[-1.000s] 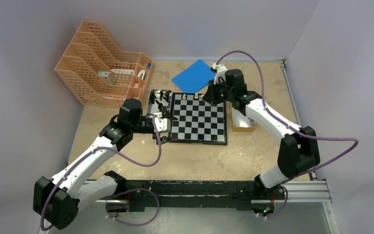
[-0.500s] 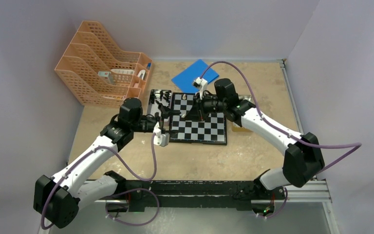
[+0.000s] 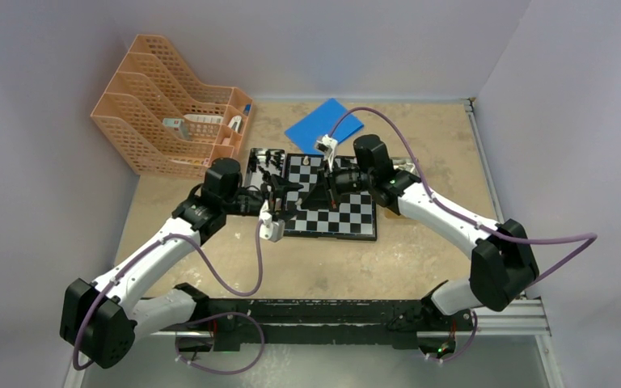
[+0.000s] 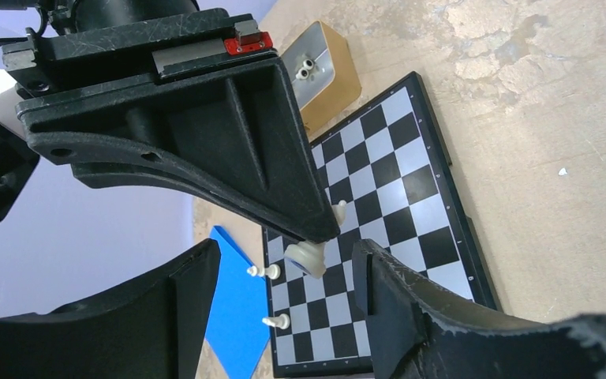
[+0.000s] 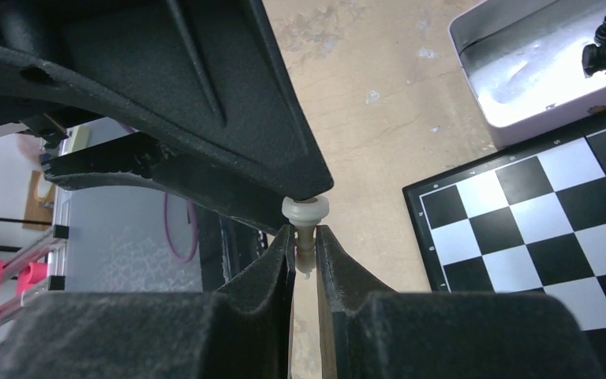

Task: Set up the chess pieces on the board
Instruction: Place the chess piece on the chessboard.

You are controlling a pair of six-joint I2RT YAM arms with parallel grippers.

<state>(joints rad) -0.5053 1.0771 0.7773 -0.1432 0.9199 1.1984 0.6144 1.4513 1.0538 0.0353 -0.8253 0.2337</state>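
Above the board [image 4: 410,181], the right pincer [image 5: 306,237] pinched a white piece [image 5: 306,210]; the left pincer [image 4: 286,251] gaped around it. This looked like a handover, so the left should close next.

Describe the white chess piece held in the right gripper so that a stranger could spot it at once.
Start at the black-and-white chessboard in the middle of the scene. Over its left half, the right gripper pinches one pale cream chess piece by its stem. Unlike the other white pieces, which stand free on squares or lie in the box, it alone is clamped in a gripper.
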